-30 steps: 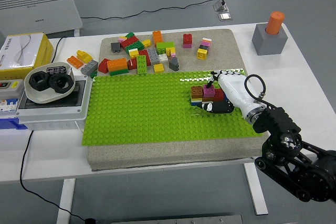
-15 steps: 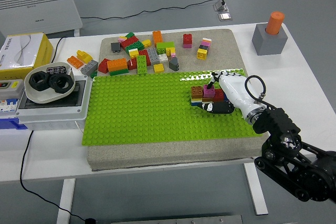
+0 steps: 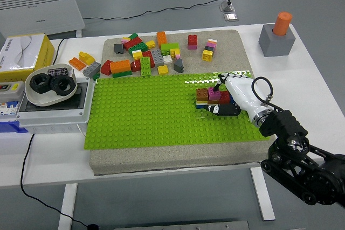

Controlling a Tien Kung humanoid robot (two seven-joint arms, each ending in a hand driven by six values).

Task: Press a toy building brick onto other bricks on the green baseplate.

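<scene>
curling its fingers onto the magenta brick (image 3: 214, 94), the right hand (image 3: 229, 96) grips it atop the brick stack (image 3: 204, 98).

Your right hand (image 3: 229, 98) has barely moved — the pink brick (image 3: 214, 94) still sits at the same height on the stack (image 3: 207, 98).

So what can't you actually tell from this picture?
All in the head view:
- Bricks under the right hand: its white shell covers the right side of the brick stack on the green baseplate.
- Whether the pink brick is fully seated: too small.
- Left hand: outside the picture.
</scene>
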